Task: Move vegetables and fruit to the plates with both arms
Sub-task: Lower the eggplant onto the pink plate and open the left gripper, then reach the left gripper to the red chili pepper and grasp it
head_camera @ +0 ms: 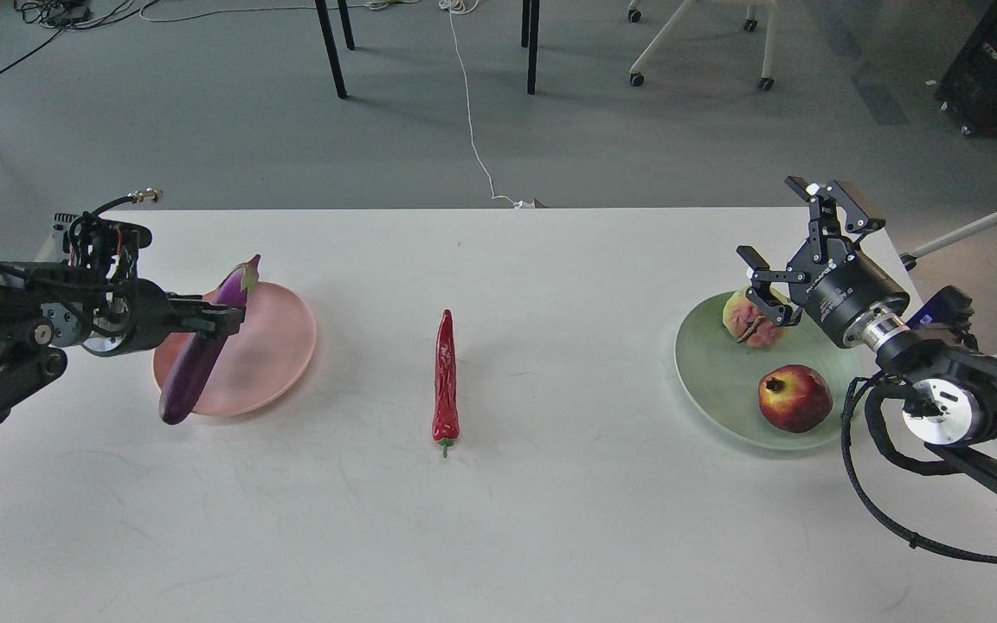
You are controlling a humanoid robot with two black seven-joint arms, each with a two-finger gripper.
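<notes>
My left gripper [226, 317] is shut on the purple eggplant [196, 368], which hangs tilted over the left part of the pale pink plate [278, 346]. The red chili pepper [445, 381] lies lengthwise in the middle of the table. The mint green plate [715, 381] at the right holds the lumpy yellow-pink fruit [745, 318] and the dark red pomegranate-like fruit [794, 397]. My right gripper [797, 227] is open and empty, just above and behind the lumpy fruit.
The white table [498, 519] stretches wide in front of both plates. Beyond its far edge are chair legs [331, 48], a white cable [470, 112] on the grey floor and a wheeled chair base [697, 43].
</notes>
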